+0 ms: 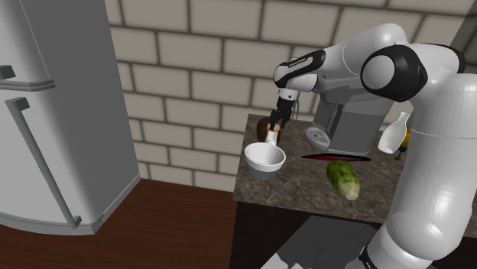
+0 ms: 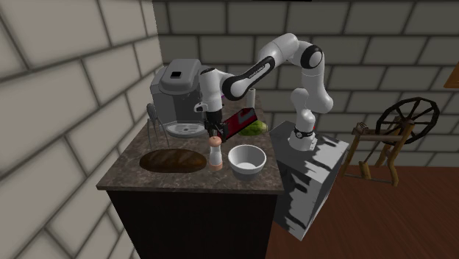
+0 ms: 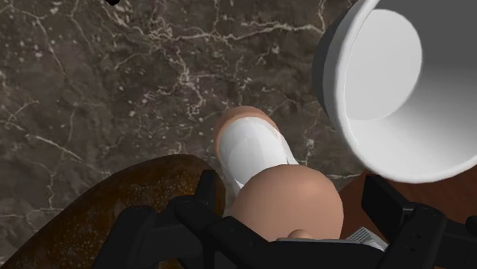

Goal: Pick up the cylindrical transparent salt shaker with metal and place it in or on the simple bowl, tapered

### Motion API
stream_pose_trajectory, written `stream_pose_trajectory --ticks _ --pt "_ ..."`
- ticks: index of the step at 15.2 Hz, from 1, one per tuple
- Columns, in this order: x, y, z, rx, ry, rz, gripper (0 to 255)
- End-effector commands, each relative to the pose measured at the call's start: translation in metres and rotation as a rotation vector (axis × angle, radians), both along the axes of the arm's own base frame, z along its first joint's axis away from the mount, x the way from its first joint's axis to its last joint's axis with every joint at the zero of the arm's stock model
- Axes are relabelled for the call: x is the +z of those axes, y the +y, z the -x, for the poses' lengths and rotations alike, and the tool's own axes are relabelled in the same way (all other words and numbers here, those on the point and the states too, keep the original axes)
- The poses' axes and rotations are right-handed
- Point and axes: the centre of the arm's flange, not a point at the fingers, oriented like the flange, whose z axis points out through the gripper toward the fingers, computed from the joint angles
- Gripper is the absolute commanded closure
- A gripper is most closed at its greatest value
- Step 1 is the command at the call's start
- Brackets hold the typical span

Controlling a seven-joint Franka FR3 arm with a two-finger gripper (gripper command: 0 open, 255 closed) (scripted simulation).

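White salt shaker [image 3: 252,157] with tan cap stands between fingers of the wide-open claw [image 3: 294,189], not clasped. White bowl [image 3: 330,76] sits just beside.

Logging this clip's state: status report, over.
Gripper open over salt shaker, astride its cap, no contact. Shaker upright on counter, beside white bowl. Nothing between them.

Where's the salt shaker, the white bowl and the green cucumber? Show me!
salt shaker [image 2: 215,156], second exterior view, on its white body.
bowl [image 2: 246,173], second exterior view, on its outer wall.
cucumber [image 1: 344,178], shoulder view, on its middle.
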Motion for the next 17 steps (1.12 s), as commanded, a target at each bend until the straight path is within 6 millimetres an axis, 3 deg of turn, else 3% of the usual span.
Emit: stream_pose_trajectory --ticks 1,4,5,14,17 --pt "-0.001 0.0 0.0 0.0 0.0 0.0 0" --pt "0.0 0.0 0.0 0.0 0.0 0.0 0" --pt "0.0 0.0 0.0 0.0 0.0 0.0 255" --pt "-0.001 0.0 0.0 0.0 0.0 0.0 255" --pt "0.015 0.0 0.0 0.0 0.0 0.0 255"
